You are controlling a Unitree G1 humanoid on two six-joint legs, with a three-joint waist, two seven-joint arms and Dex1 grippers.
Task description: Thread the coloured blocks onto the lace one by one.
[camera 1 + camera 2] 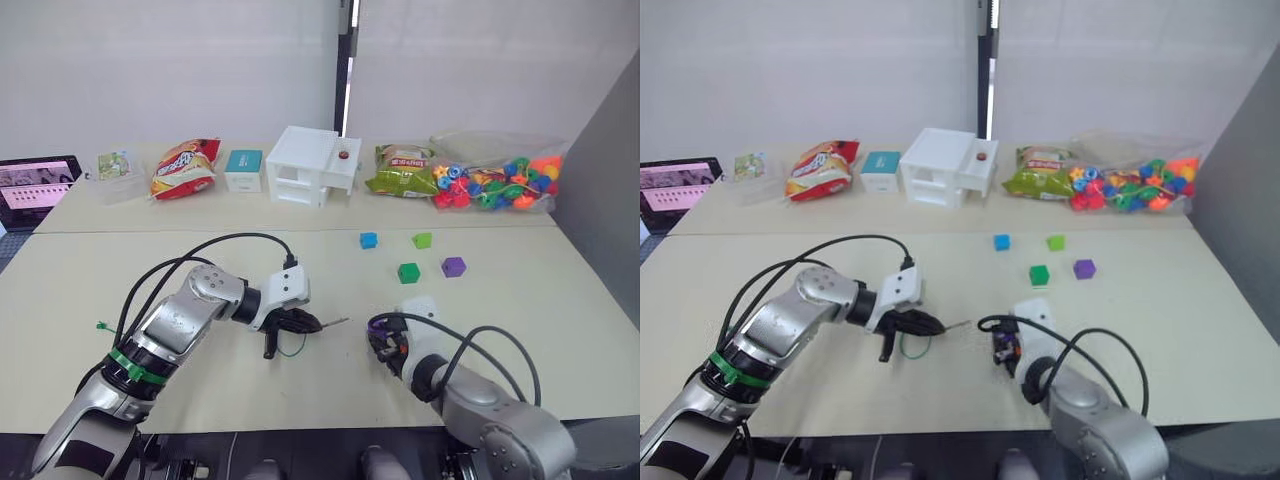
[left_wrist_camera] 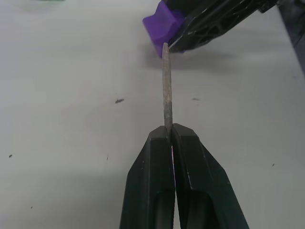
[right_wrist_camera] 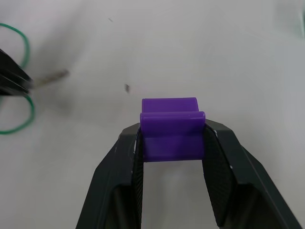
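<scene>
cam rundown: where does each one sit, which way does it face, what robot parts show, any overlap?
Left and right eye views: head stereo pair, facing forward and down at the table; both arms show.
Left wrist view: looks along the left end effector, shut on the lace tip.
Right wrist view: looks along the right end effector, shut on the purple block.
Shared: both wrist views show block and tip.

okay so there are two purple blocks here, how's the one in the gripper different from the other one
The gripped purple block is clamped between the right gripper fingers, near the robot; the loose purple block sits free on the table, farther out beside the dark green block. The gripped one faces the lace tip held by the left gripper; the loose one has neither gripper near it. Both are purple, but the gripped one has a notched shape; the loose one looks like a cube.
</scene>
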